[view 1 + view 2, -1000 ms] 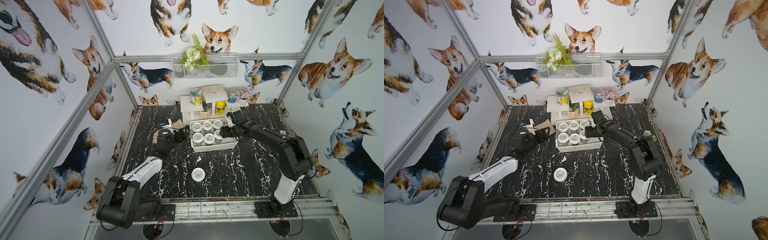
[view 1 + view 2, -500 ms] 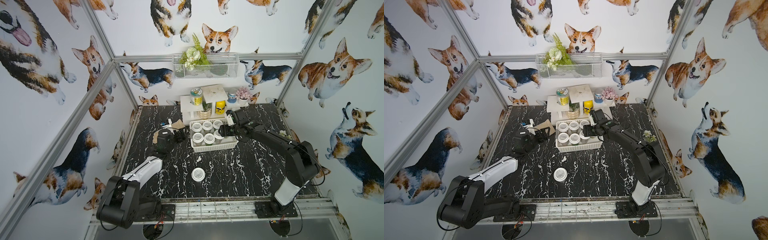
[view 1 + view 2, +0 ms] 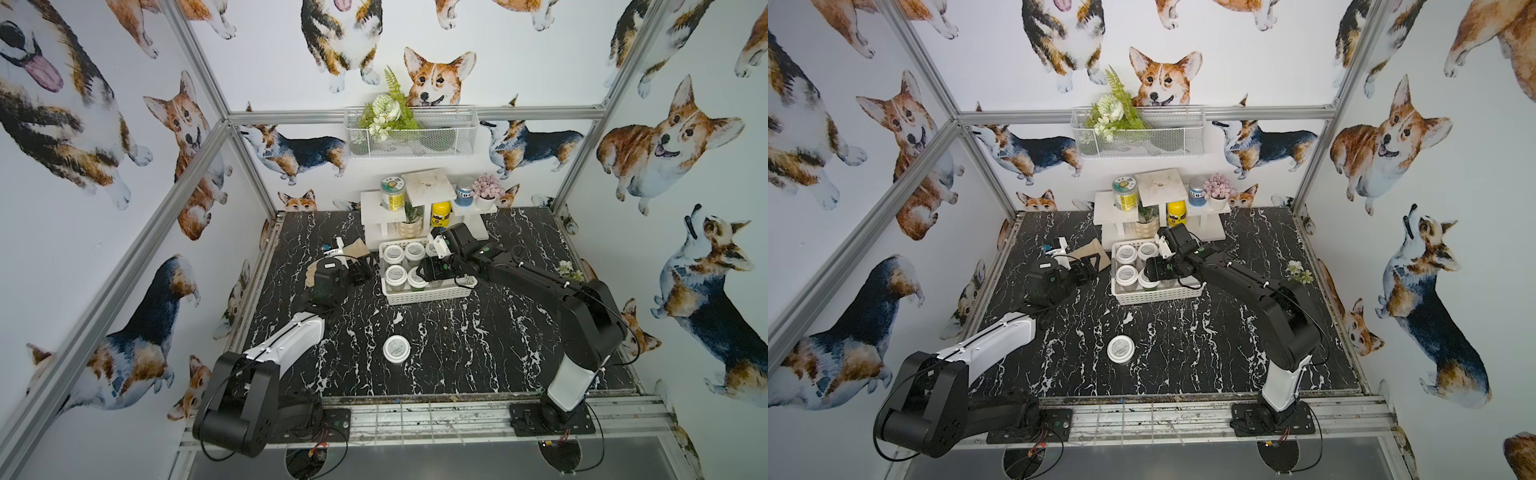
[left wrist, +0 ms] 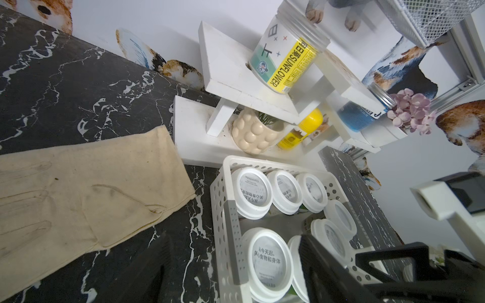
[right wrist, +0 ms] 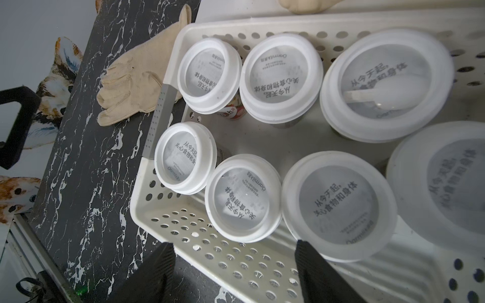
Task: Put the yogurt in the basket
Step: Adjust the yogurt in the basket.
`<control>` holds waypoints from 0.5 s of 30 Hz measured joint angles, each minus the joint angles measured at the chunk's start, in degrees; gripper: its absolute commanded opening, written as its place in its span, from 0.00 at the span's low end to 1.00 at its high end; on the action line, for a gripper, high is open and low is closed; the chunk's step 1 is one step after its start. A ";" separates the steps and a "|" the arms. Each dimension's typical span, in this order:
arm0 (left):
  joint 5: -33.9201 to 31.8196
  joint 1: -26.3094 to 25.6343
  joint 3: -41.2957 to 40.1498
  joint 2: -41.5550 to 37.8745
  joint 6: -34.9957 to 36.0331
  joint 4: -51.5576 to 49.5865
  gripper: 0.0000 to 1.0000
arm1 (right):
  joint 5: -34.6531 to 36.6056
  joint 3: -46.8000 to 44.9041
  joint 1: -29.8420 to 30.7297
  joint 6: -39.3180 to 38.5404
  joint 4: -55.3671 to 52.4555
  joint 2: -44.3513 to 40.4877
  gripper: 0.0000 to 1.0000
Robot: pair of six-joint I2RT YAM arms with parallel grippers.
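Black marble table point(image 3: 457, 353) bears basket point(image 3: 428, 295), lone yogurt jar point(image 3: 396, 348), glove point(image 4: 78, 199), shelf point(image 3: 374, 204).

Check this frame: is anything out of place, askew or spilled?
A soiled beige glove lies flat on the table beside the white plastic basket, unrelated to the yogurt. A loose flower sprig lies by the table's right edge. One yogurt jar stands alone outside the basket. Nothing looks spilled.
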 measured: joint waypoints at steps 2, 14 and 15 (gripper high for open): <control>0.00 0.00 0.00 0.00 0.00 0.00 0.81 | -0.22 0.00 0.04 0.44 0.07 0.57 0.78; 0.00 0.00 0.02 0.00 0.00 0.00 0.81 | -0.90 -0.11 0.15 0.68 0.52 2.58 0.78; 0.00 0.00 0.04 0.02 0.00 0.00 0.82 | -1.03 -0.11 0.15 0.68 0.68 2.73 0.78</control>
